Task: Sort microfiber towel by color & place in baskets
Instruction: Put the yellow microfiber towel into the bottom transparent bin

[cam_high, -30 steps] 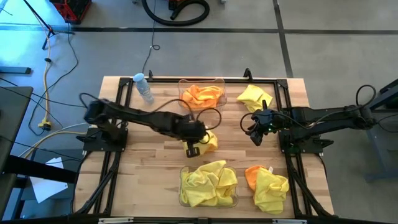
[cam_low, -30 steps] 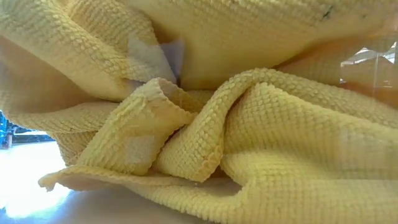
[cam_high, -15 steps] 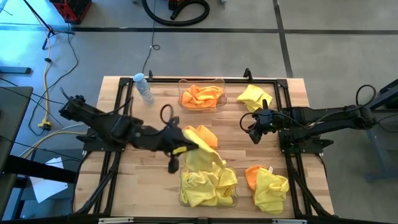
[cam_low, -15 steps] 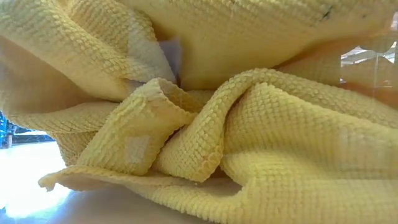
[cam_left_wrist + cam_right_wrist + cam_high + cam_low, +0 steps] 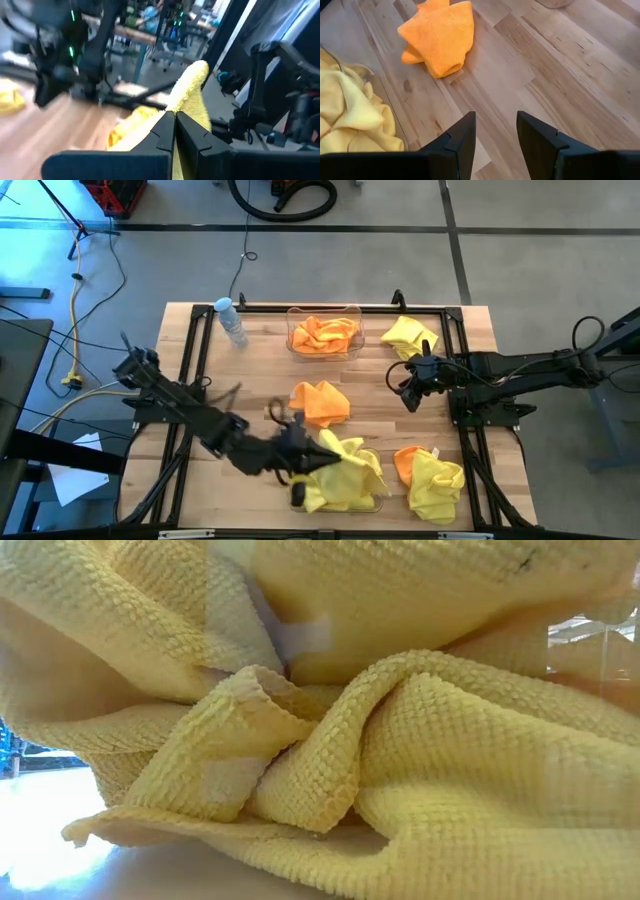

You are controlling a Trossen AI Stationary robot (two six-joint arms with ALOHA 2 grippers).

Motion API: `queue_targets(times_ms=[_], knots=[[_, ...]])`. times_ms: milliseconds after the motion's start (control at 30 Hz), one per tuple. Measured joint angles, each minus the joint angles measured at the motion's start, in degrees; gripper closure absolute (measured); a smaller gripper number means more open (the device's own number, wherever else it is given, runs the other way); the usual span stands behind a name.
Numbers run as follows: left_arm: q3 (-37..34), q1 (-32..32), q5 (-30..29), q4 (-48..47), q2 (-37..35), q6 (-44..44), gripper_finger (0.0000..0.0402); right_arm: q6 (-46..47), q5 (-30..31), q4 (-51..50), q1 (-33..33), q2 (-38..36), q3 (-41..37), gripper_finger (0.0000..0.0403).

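The left gripper [image 5: 300, 463] pinches a crumpled yellow microfiber towel [image 5: 350, 465], its jaws clenched on the cloth, over the clear plastic rectangular basket [image 5: 296, 495] at the table's near edge; the towel trails toward the right arm's side. The right gripper [image 5: 410, 395] hangs open mid-table near a loose orange microfiber towel [image 5: 320, 402].

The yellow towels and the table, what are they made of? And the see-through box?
The yellow towels look like soft, fuzzy cloth: up close the weave shows tiny bumps and floppy folds. The table looks like pale wood, made of long planks with grain lines and a smooth, matte top. The see-through box holding orange towels seems to be clear, shiny plastic, since you can see right through its walls.
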Motion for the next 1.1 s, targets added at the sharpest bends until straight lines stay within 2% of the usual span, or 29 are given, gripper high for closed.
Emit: queue_targets(times_ms=[67, 200, 300, 500, 600, 833, 1033, 1100], knots=[[0.03, 0.03, -0.17, 0.54, 2.48, -2.79, 0.0401, -1.1, -0.58, -0.16, 0.0, 0.0, 0.0, 0.0265], [2.85, -0.2, -1.73, -5.84, 7.49, -9.36, 0.0401, -2.43, -1.78, -0.9, 0.0, 0.0, 0.0, 0.0265], [7.5, -0.25, -1.09, -15.27, 10.77, -14.57, 0.0401, -3.38, -2.55, -1.95, 0.0, 0.0, 0.0, 0.0265], [20.99, -1.44, 4.04, -41.64, 14.99, -24.31, 0.0401, -4.11, -2.63, -4.74, 0.0, 0.0, 0.0, 0.0265], [26.0, -1.88, 6.63, -48.09, 15.7, -26.43, 0.0401, -4.74, -2.68, -5.25, 0.0, 0.0, 0.0, 0.0265], [26.21, 0.31, 10.95, -48.42, 17.08, -27.57, 0.0401, -5.1, -2.47, -5.06, 0.0, -0.01, 0.0, 0.0265], [25.97, 3.77, 18.79, -46.53, 24.67, -23.9, 0.0401, -5.14, -2.21, -4.83, 0.0, 0.0, 0.0, 0.0265], [25.97, 4.55, 19.52, -45.8, 27.08, -24.11, 0.0401, -5.15, -2.08, -4.85, 0.0, 0.0, 0.0, 0.0265]])
